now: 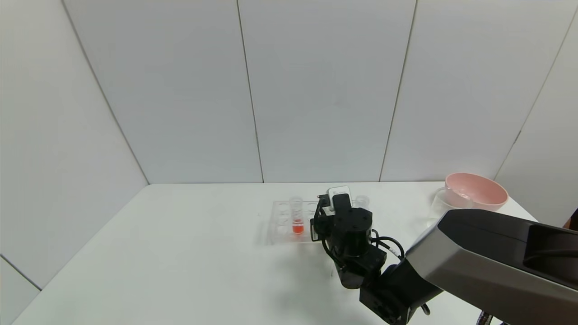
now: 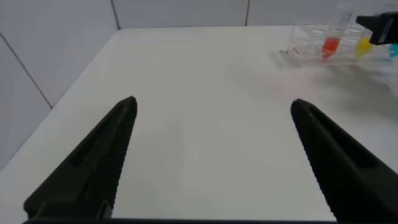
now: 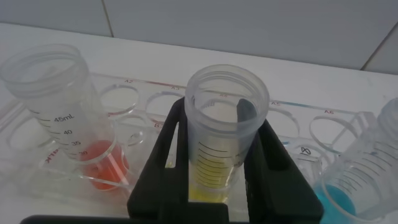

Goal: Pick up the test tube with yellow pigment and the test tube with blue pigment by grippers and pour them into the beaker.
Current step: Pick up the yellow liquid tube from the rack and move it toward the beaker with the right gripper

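Observation:
My right gripper [image 3: 224, 121] is at the clear rack [image 3: 143, 99], its jaws closed against both sides of the test tube with yellow pigment [image 3: 227, 93], which stands upright in the rack. The test tube with blue pigment [image 3: 373, 168] stands two slots over; its rim shows in the head view [image 1: 361, 201]. In the head view the right gripper [image 1: 332, 203] hides the yellow tube. The beaker [image 1: 445, 203] stands to the right, in front of the pink bowl. My left gripper [image 2: 211, 109] is open and empty over bare table, far from the rack, and out of the head view.
A tube with orange-red liquid [image 1: 296, 216] stands in the rack's left part, close beside the right gripper [image 3: 62, 93]. The pink bowl [image 1: 476, 189] sits at the back right corner. White walls close the table's back and sides.

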Tool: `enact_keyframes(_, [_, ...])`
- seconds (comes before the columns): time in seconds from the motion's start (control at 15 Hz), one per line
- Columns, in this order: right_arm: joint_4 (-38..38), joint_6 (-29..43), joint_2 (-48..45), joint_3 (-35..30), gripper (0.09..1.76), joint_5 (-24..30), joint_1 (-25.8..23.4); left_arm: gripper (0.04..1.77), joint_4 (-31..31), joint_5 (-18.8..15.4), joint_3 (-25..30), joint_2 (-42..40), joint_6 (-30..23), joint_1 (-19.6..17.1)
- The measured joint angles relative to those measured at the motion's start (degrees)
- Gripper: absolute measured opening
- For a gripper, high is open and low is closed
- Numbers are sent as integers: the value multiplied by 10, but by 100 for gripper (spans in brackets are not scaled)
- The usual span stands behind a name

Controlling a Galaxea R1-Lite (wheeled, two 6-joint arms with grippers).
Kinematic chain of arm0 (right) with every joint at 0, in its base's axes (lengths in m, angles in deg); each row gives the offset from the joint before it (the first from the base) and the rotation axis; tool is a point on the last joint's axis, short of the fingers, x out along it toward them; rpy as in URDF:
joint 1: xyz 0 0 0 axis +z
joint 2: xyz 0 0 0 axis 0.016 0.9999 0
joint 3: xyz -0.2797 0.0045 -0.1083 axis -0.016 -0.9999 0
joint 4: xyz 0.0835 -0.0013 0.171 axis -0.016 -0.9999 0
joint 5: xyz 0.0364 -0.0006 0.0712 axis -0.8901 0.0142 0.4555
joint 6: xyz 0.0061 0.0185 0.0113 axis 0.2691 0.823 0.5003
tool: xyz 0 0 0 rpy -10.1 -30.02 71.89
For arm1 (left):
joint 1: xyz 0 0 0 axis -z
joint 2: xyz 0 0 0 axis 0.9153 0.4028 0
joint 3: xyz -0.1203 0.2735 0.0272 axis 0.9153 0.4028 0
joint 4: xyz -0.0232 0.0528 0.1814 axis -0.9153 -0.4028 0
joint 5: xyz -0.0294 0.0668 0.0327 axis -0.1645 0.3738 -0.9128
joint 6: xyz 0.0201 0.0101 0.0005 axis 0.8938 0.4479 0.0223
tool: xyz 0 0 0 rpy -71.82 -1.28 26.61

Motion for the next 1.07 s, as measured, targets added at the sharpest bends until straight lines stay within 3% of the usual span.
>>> enact_keyframes(0.67, [-1, -13, -17, -1, 56, 1, 6, 176, 0, 0, 0, 0, 0, 0])
enact_keyframes(1.07, [-40, -16, -69, 0, 56, 11, 6, 176, 0, 0, 0, 0, 0, 0])
